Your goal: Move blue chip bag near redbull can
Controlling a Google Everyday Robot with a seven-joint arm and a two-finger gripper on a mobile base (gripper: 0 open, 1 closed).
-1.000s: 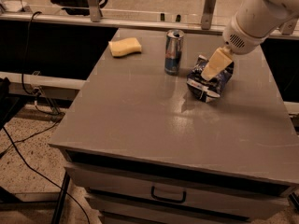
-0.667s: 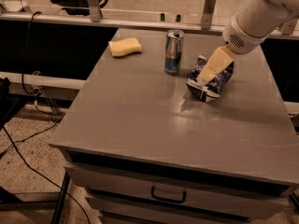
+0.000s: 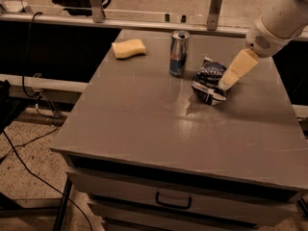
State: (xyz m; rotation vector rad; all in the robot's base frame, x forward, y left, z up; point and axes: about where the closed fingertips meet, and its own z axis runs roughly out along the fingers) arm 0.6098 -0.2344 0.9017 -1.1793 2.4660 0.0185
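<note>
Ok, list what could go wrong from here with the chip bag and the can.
1. The gripper sits at the right side of the chip bag; the crinkly bag may slip or crumple if pushed.
2. The can stands upright just left of the bag; a push too far could tip it over.

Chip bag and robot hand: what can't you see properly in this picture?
- Camera view: the gripper, at the blue chip bag's right side, covers that edge of it.
- Camera view: the bag's lettering is too small to read.
- Camera view: the arm is cut off by the top-right corner.
- Camera view: the redbull can's back faces away.
</note>
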